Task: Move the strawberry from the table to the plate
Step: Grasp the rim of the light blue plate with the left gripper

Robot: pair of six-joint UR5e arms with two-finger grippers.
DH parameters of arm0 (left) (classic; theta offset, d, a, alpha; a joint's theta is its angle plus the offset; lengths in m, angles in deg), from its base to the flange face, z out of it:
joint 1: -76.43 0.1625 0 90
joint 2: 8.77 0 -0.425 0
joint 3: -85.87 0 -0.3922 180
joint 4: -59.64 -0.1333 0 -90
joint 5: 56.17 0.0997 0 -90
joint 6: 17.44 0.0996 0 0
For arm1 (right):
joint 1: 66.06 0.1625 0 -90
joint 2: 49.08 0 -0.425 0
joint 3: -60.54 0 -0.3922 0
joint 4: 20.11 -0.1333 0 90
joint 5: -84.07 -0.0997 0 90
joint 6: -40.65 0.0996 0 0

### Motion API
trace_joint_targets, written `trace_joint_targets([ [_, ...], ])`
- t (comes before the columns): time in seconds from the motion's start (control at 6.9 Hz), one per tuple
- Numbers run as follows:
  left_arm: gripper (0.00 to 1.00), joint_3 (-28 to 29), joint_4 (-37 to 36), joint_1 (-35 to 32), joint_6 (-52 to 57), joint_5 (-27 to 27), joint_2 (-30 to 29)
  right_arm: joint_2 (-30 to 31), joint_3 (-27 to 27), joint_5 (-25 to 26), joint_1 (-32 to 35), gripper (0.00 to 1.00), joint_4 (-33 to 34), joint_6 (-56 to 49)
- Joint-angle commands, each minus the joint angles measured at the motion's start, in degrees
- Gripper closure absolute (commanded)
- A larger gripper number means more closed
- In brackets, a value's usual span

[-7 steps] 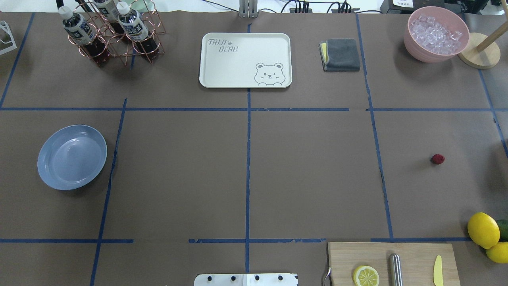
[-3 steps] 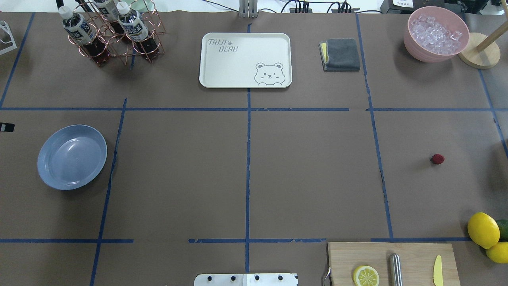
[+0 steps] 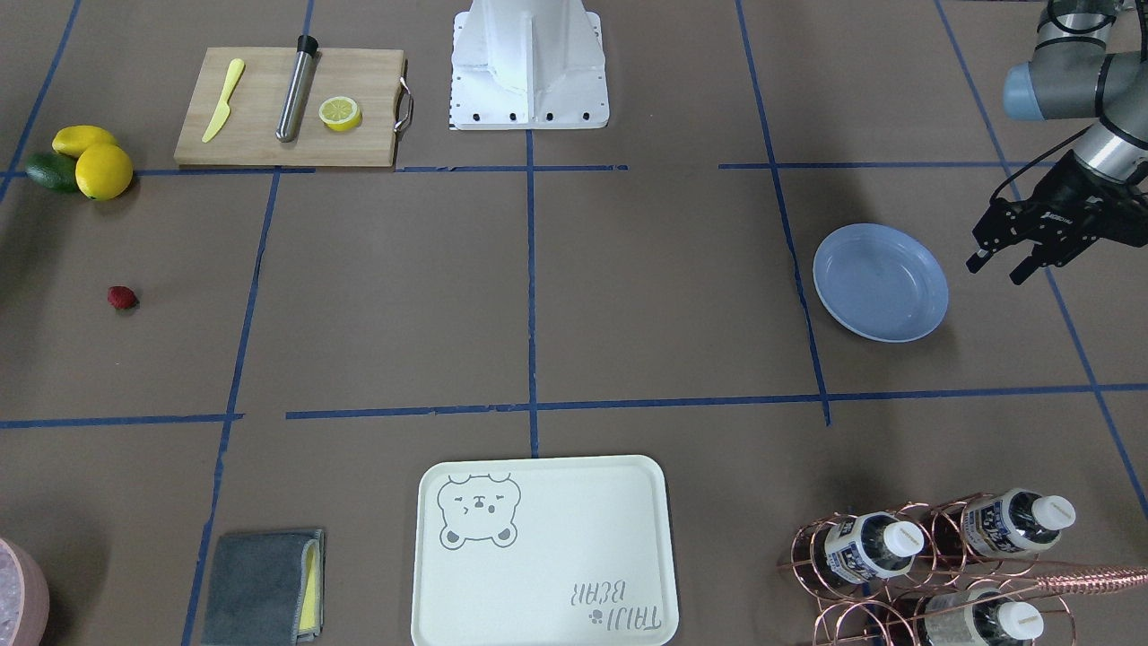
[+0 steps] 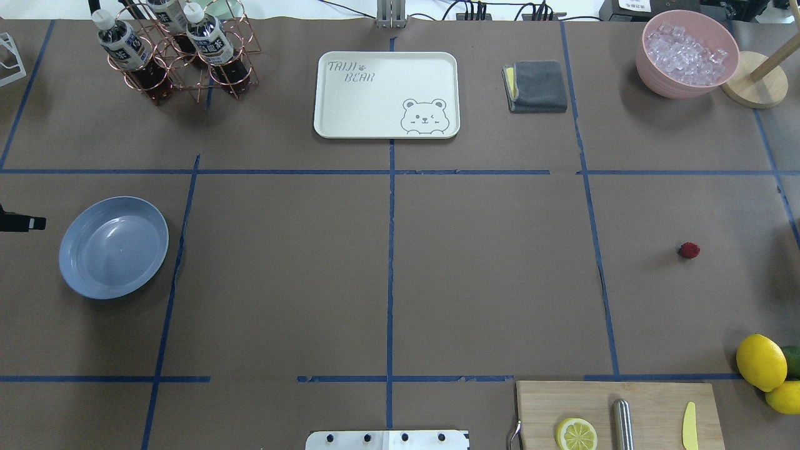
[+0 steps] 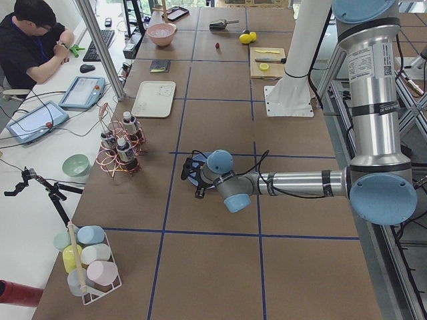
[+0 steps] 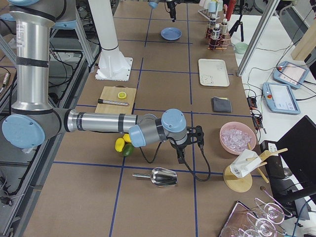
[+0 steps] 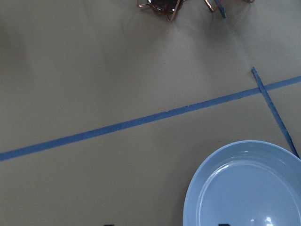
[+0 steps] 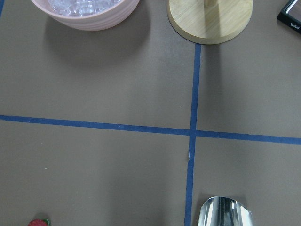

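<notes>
Left claw point(image 3: 995, 269) nearer plate point(image 3: 881, 283), blue-taped brown table point(image 3: 628, 296)

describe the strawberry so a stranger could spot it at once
On the brown-paper table, go to the robot's right end, beyond the lemons. The strawberry lies alone there: tiny and dark red, far smaller than those yellow fruits.

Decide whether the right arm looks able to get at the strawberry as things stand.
Probably yes: the strawberry lies alone on bare table, apart from the lemons, and the right arm hangs near it.
</notes>
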Motion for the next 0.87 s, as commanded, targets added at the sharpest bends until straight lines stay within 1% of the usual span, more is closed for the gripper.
trace_joint_targets([
  [0.0,0.28,3.4,5.6,4.2,-4.5,3.3,-0.1,0.0,0.1,0.0,0.0,0.00,0.0,0.0],
  [0.29,0.42,3.4,6.5,6.3,-6.9,3.5,-0.3,0.0,0.5,0.0,0.0,0.00,0.0,0.0],
  [0.43,0.47,3.5,6.5,6.8,-6.9,3.5,-0.5,0.0,0.5,0.0,0.0,0.00,0.0,0.0],
  [0.58,0.51,3.7,6.5,6.9,-7.0,3.5,-0.5,0.0,0.5,0.0,0.0,0.00,0.0,0.0],
  [0.72,0.52,5.0,6.5,6.9,-7.0,3.5,-1.0,0.0,0.6,0.0,0.0,0.00,0.0,0.0],
])
